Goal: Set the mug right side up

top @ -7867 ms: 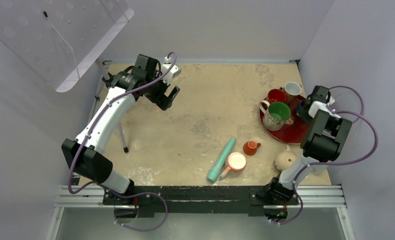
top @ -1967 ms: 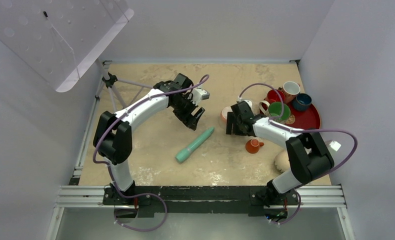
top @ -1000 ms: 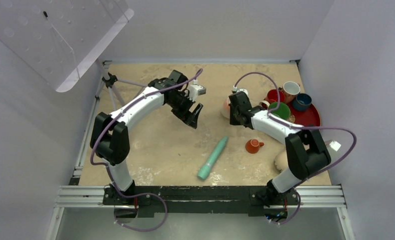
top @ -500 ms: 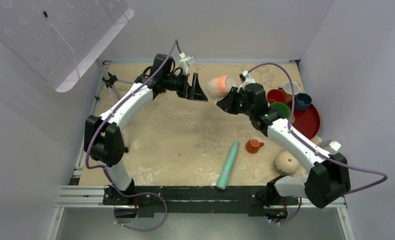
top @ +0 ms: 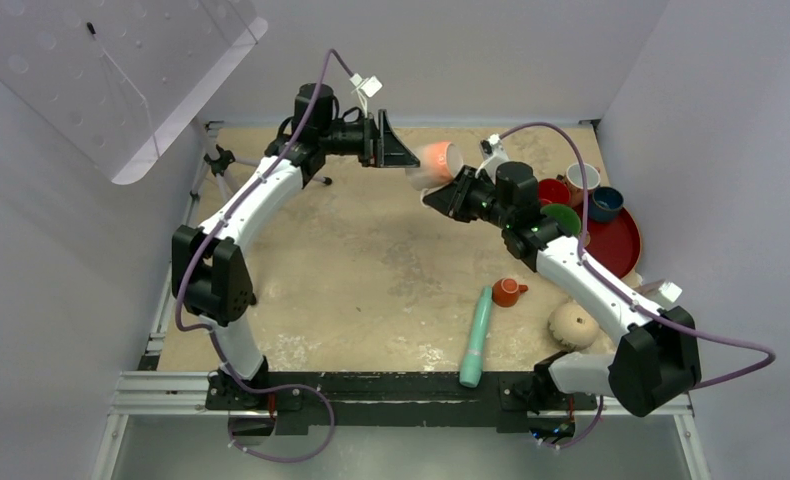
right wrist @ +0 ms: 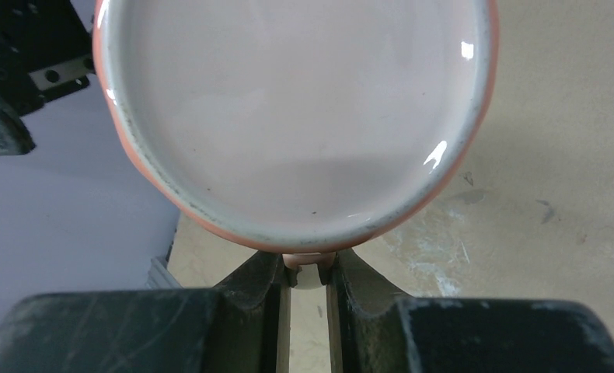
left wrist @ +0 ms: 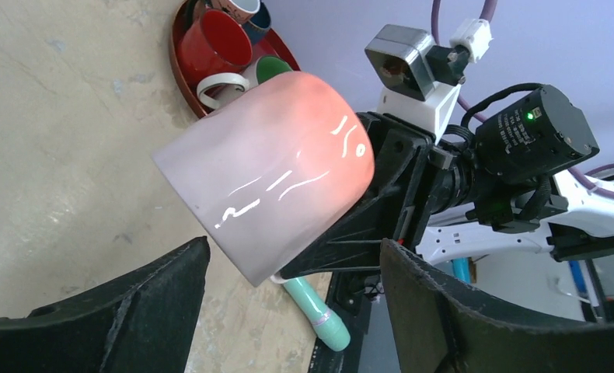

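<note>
One cup is in play, and it belongs to the task. The mug [top: 574, 325] is held in the air on its side at about 1 o'clock in the top view. It shows as a pale and orange cup between the grippers, and the right gripper holds it by the handle. The step in hand is probably bringing the left gripper's open fingers around its body to grip it. The pale mug is best set down upright, well apart from the round beige thing at 4 o'clock and away from the small orange cup [top: 508, 292] and the teal tool [top: 476, 335] near 5 o'clock. The mug's handle is in the right gripper's fingers. Its round glazed body would likely slip in a shallow pinch, so it wants a firm hold before it is rolled over and set down softly. The right gripper [top: 449, 183], up near 1 o'clock, is closed to a narrow slit on the pale mug's small handle [right wrist: 307, 272]. It holds that cup in the air on its side, mouth toward its own wrist camera. The left gripper [top: 403, 152] faces the cup from 11 o'clock, spread wider than the cup's body and gripping nothing. Whether a finger brushes the cup cannot be told.
</note>
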Robot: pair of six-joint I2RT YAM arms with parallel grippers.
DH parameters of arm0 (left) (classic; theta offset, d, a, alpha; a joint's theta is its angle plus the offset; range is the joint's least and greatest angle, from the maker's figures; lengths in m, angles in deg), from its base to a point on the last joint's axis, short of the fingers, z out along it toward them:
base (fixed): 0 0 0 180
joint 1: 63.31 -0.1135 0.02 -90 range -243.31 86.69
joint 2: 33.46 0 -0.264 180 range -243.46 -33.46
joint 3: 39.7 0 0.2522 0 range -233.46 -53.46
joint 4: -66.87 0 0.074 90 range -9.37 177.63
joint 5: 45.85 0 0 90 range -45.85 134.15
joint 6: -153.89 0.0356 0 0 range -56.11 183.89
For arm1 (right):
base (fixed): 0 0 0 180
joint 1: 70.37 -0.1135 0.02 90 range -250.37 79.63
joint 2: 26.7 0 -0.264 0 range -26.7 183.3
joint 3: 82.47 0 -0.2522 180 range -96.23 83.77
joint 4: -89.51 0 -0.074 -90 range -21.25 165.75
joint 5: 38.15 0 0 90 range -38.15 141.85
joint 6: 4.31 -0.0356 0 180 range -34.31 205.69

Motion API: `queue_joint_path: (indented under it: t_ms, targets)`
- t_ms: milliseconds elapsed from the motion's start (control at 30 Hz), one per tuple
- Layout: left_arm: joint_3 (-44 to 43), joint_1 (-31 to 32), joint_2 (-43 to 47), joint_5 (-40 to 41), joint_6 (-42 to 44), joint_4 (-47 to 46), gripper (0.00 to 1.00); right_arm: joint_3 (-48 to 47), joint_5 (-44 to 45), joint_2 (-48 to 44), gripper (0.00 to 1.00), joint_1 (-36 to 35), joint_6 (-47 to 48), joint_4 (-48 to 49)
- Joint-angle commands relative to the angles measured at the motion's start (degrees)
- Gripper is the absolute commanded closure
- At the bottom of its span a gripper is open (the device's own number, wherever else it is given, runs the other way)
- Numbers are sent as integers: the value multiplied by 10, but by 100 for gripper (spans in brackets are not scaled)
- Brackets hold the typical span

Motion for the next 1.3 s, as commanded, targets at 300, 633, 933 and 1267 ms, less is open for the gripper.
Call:
queue_joint_path:
  t_ms: [300,633,933,1267]
  targets:
    - [29,9,16,-52,-126,-136,22,-17,-53,-23,100,-1,-43,155]
    - [41,21,26,-53,-150,-173,84,-13,-89,35,100,-8,-50,191]
    - [-72,23,24,181,285,305,100,-20,-26,43,47,-9,13,-10]
    - [-9,74,85,338,872,512,100,-94,107,-4,24,-5,77,-205]
